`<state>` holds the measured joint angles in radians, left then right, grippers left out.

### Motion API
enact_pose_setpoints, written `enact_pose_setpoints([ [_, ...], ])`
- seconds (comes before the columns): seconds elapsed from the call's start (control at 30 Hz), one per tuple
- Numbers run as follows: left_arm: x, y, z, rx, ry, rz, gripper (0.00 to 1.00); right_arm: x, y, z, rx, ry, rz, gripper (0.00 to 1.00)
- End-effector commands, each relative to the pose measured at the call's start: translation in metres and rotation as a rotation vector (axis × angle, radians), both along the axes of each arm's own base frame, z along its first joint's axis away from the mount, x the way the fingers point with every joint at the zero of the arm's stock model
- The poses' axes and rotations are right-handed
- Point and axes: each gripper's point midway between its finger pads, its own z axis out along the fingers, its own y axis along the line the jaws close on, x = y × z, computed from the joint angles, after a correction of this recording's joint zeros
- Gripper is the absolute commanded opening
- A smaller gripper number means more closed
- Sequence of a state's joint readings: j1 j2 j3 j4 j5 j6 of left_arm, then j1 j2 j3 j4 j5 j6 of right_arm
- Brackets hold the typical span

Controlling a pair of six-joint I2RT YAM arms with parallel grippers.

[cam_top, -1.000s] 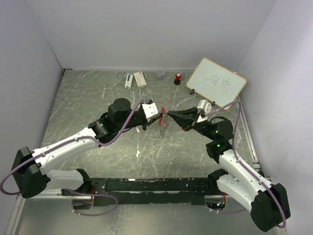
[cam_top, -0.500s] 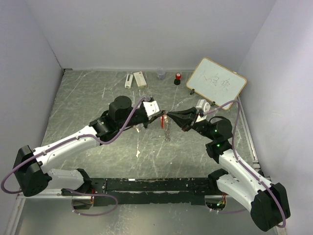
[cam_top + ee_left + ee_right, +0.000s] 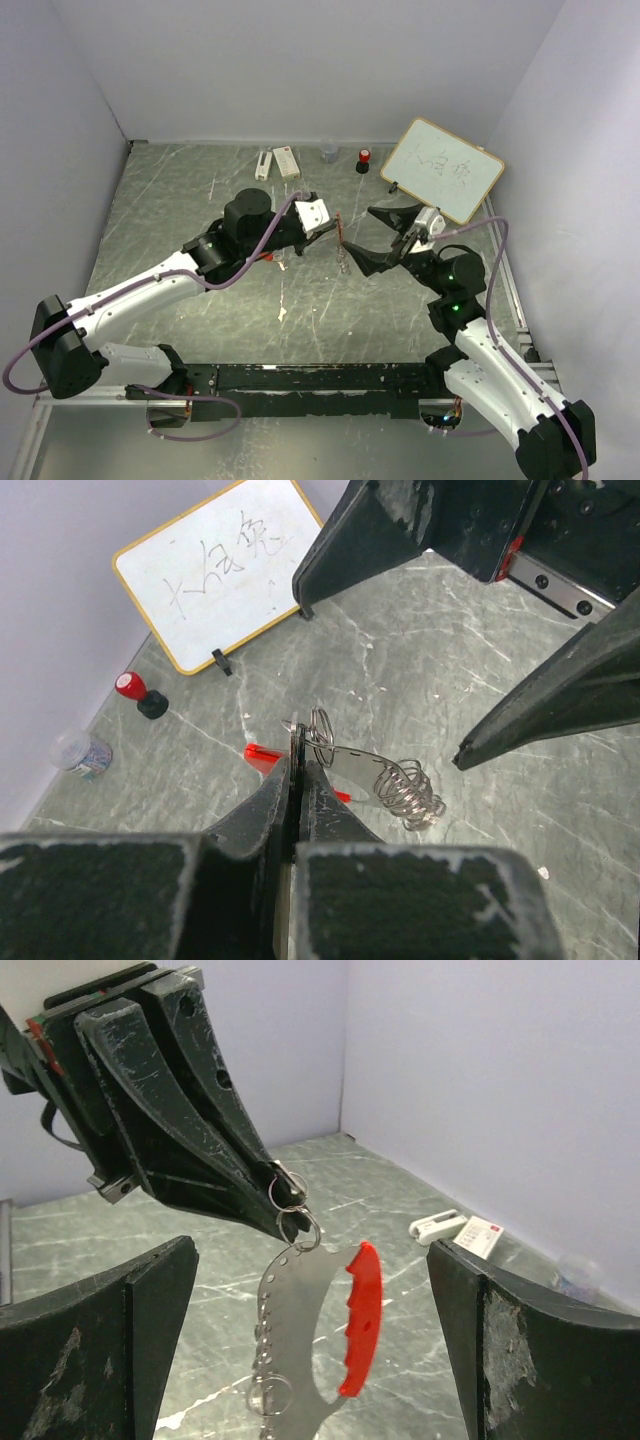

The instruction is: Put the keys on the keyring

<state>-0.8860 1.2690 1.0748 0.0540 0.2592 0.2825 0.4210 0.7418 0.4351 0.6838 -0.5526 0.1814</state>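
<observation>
Keyring (image 3: 290, 1300) dangling above bench (image 3: 200, 200), nipped at top loop by clenched left pincer (image 3: 297, 748), flanked by released right pincer (image 3: 367, 240). Likely light, stiff, slick, prone to swing: take by flat plate.

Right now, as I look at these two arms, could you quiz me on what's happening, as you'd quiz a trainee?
1. True or false: the right gripper is clamped shut.
2. What does the left gripper pinch? A) a whiteboard B) the keyring C) a bottle
3. What colour is the strip along the keyring's curved metal piece?
Key: 1 false, its jaws stand wide open; 2 B; 3 red.
</observation>
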Motion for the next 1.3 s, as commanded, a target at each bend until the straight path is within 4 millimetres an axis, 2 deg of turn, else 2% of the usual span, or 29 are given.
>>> enact_pose_setpoints([
  [0.0,0.012,0.000,0.012,0.000,-0.024,0.040,0.07,0.015,-0.012,-0.015,-0.019,0.055,-0.113,1.00],
  [0.23,0.023,-0.004,-0.004,0.029,0.020,0.085,0.07,0.041,-0.043,-0.027,0.045,0.181,-0.335,1.00],
  [0.37,0.035,-0.006,-0.027,0.077,0.066,0.135,0.07,0.052,-0.059,-0.032,0.081,0.266,-0.444,1.00],
  [0.53,0.044,-0.003,-0.053,0.107,0.108,0.195,0.07,0.054,-0.071,-0.035,0.097,0.286,-0.509,1.00],
  [0.67,0.048,0.007,-0.065,0.141,0.136,0.258,0.06,0.054,-0.082,-0.037,0.115,0.286,-0.563,1.00],
  [0.83,0.058,0.016,-0.078,0.220,0.173,0.323,0.07,0.057,-0.085,-0.044,0.116,0.299,-0.585,1.00],
  [1.07,0.079,-0.005,-0.147,0.346,0.313,0.283,0.07,0.058,-0.088,-0.044,0.112,0.301,-0.604,1.00],
  [1.27,0.114,-0.016,-0.181,0.314,0.361,0.283,0.07,0.054,-0.093,-0.041,0.122,0.289,-0.619,1.00],
])
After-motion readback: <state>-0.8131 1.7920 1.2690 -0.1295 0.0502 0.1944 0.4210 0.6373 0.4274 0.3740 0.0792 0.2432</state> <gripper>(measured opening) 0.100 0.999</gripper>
